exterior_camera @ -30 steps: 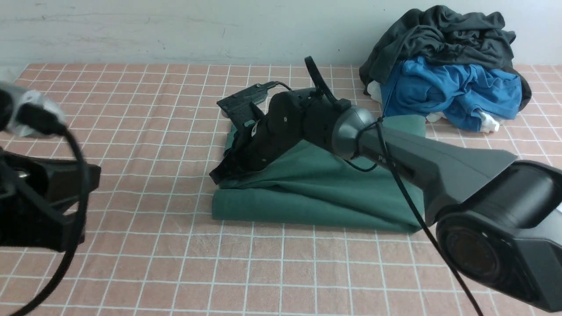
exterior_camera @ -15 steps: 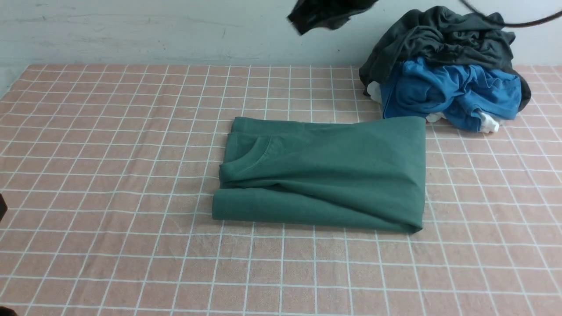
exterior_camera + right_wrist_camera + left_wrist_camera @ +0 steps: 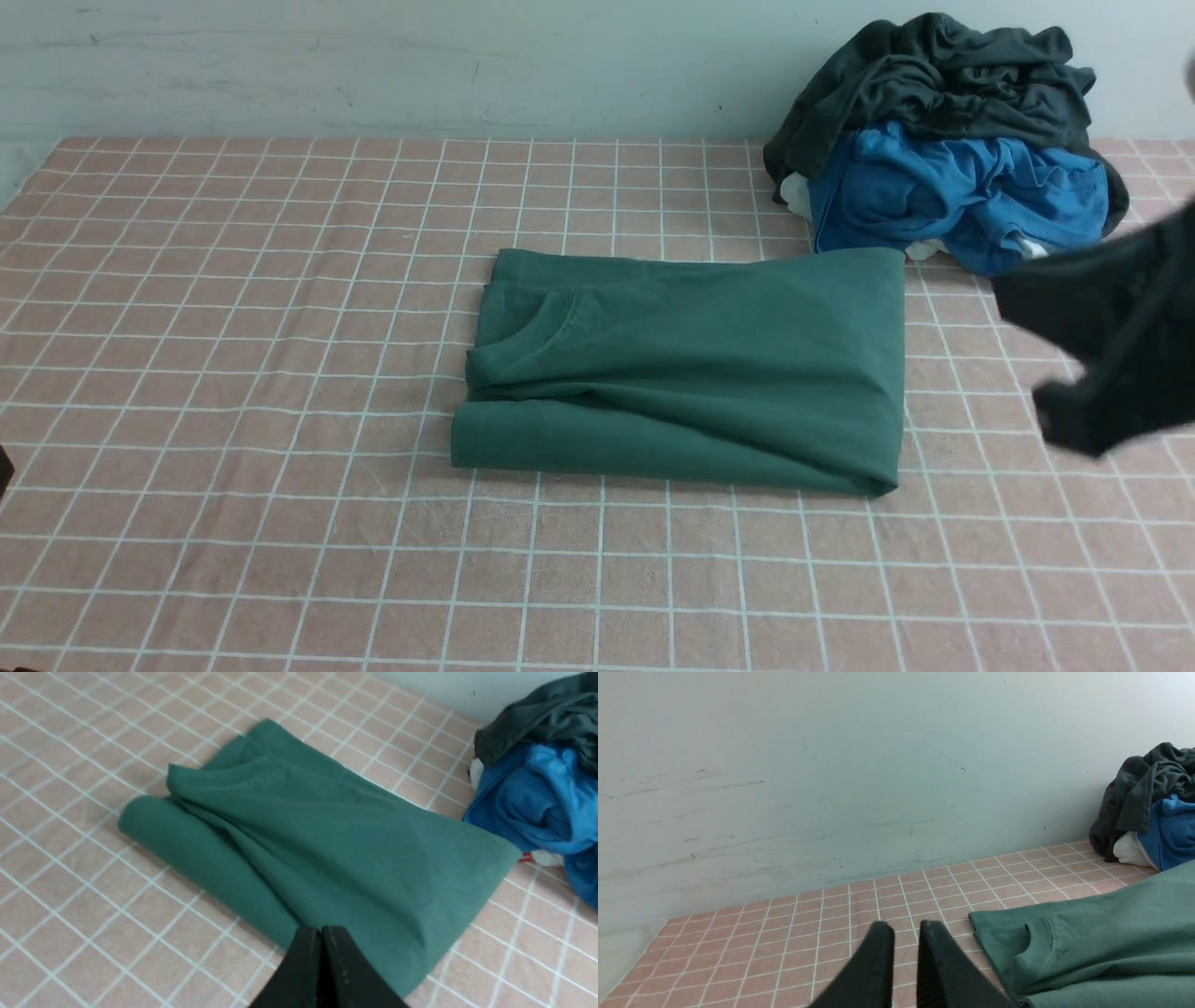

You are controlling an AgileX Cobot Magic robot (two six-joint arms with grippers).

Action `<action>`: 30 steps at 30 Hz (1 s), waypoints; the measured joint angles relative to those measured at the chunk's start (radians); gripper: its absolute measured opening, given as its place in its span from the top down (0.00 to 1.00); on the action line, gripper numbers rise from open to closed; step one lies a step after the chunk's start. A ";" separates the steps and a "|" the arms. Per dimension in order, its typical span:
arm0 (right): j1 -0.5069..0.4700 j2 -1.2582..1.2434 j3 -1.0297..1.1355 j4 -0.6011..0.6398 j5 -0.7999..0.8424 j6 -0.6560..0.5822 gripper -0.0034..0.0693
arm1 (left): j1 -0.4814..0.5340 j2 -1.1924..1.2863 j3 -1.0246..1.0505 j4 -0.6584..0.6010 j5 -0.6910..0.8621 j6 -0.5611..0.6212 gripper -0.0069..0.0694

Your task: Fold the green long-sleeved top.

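The green long-sleeved top (image 3: 691, 364) lies folded into a flat rectangle in the middle of the table. Its crew neck is at the left end and a fold runs along the near side. It also shows in the left wrist view (image 3: 1101, 933) and the right wrist view (image 3: 303, 835). My right gripper (image 3: 321, 928) is shut and empty, raised to the right of the top. In the front view it is a dark blur (image 3: 1102, 355) at the right edge. My left gripper (image 3: 906, 926) has its jaws nearly together with nothing between them, and it is left of the neck end, apart from the top.
A pile with a dark grey garment (image 3: 943, 75) over a blue garment (image 3: 962, 196) sits at the back right, touching the top's far right corner. A pale wall (image 3: 373, 65) runs along the back. The pink checked tablecloth (image 3: 233, 327) covers the table.
My right arm has lifted off the top's left end, swung up and moved over to the right edge. My left arm has withdrawn out of the front view. The top has not moved.
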 joint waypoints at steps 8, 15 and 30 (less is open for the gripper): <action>0.000 -0.079 0.613 -0.004 -0.809 0.043 0.97 | 0.000 0.000 0.000 0.000 0.000 -0.001 0.82; 0.005 -0.038 0.797 -0.006 -1.119 0.093 0.97 | 0.000 0.000 0.000 -0.001 -0.001 -0.001 0.82; -0.185 -0.593 0.802 0.325 -0.565 -0.114 0.97 | -0.003 0.000 0.000 -0.001 0.000 -0.001 0.82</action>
